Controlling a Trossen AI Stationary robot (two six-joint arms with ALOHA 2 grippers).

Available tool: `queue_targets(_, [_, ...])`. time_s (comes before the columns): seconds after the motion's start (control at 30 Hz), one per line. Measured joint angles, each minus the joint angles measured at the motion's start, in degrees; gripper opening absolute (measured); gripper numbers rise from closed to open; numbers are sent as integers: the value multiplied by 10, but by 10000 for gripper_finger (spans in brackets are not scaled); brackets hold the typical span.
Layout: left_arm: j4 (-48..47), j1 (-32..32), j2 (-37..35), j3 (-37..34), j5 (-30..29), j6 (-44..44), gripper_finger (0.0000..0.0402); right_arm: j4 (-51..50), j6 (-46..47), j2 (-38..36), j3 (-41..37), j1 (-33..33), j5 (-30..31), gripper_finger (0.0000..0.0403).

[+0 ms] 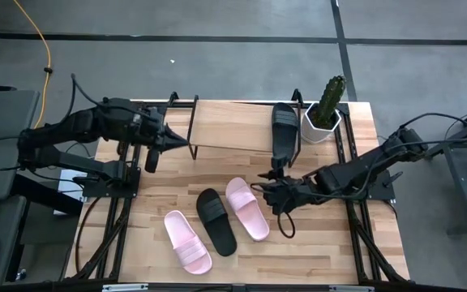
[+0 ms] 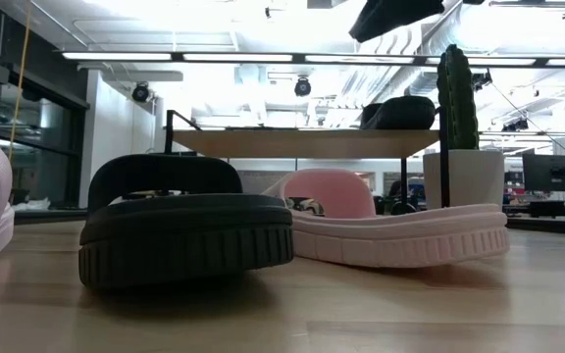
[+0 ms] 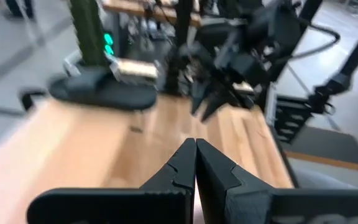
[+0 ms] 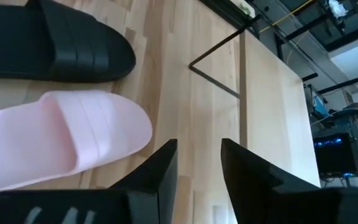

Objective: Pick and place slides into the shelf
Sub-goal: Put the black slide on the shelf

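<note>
Low view: wooden tabletop (image 2: 381, 314), bright ceiling lights (image 2: 263, 56), possibly office.

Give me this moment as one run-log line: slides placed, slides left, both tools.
shelf: one black slide on top | tabletop: black slide, two pink slides | right tool: open, empty, beside pink slide | left tool: shut, at shelf's left end

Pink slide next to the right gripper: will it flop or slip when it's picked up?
The pink slide is probably light, with a thick moulded sole, so it should hold its shape. The raised strap looks like the surest place to grip. Its smooth surface could slip, so the open right gripper should close firmly.
</note>
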Motion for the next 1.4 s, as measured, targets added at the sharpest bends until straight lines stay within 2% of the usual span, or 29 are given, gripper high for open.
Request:
queue_targets(0.2, [-10, 0, 0, -44, 32, -50, 1, 2, 1, -2, 0, 10, 3, 115])
queue_targets(0.57, [-10, 0, 0, -145, 36, -110, 1, 2, -8, -3, 0, 23, -5, 115])
queue_targets(0.83, [19, 0, 0, -193, 103, -150, 1, -3, -8, -3, 0, 23, -1, 115])
queue_targets(0.97, [23, 0, 0, -209, 108, -155, 7, -3, -8, -3, 0, 23, 0, 115])
queue_targets(1.1, [22, 0, 0, -236, 119, -188, 37, -3, -8, -2, 0, 23, -9, 115])
queue_targets(1.4, [71, 0, 0, -303, 139, -267, 149, -3, -19, -2, 0, 23, -11, 115])
